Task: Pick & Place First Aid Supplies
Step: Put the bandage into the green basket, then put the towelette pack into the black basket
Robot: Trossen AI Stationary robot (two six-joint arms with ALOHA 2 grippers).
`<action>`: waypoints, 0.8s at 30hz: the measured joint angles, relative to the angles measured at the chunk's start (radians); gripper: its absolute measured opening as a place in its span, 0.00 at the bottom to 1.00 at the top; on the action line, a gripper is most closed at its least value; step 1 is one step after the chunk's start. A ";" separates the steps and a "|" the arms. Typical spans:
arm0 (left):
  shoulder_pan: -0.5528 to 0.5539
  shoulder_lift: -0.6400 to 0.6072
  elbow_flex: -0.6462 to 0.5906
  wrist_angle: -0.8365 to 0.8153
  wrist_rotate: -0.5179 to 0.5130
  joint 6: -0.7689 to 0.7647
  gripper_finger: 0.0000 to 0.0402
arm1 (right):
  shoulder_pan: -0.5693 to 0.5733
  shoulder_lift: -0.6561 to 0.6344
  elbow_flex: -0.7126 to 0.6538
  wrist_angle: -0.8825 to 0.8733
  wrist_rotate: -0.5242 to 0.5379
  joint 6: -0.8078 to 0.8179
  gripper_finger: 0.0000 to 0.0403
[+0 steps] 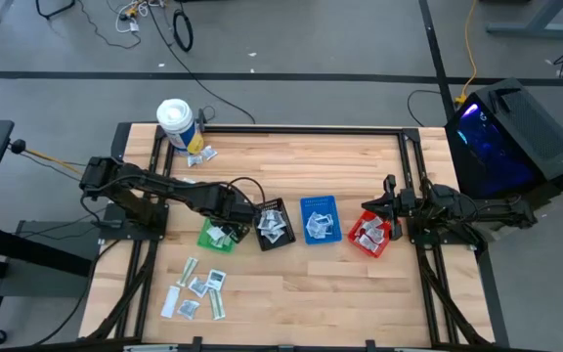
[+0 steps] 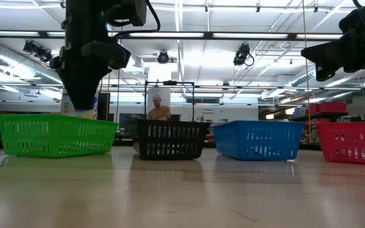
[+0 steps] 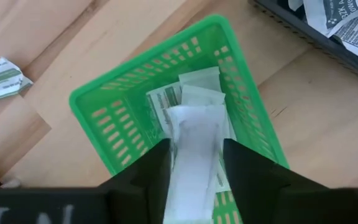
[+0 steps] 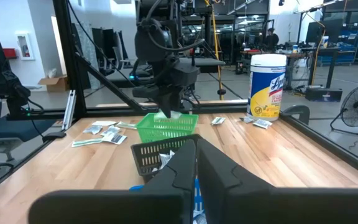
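Our left tool (image 3: 194,165) is releasing a white sachet (image 3: 191,146) inside the green bin (image 3: 114,118), where more sachets are lying just below it, while our right tool (image 4: 196,163), fingers closed on nothing, is waiting beside the red bin (image 1: 371,235).
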 joint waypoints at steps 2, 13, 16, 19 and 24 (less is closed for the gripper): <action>-0.001 0.000 0.000 0.000 0.000 0.000 0.44 | 0.000 0.000 0.000 0.000 0.000 0.000 0.06; -0.030 -0.009 0.005 -0.018 0.031 0.170 0.70 | 0.000 0.000 0.000 0.000 0.000 0.000 0.06; -0.053 -0.025 0.006 -0.030 0.056 0.214 0.71 | 0.000 0.000 0.000 0.000 0.000 0.000 0.06; -0.085 -0.046 0.006 -0.047 0.060 0.261 0.71 | 0.000 0.000 0.000 0.000 0.000 0.000 0.06; -0.150 -0.098 0.005 -0.069 0.062 0.412 0.71 | 0.000 0.000 0.000 0.000 -0.001 0.000 0.06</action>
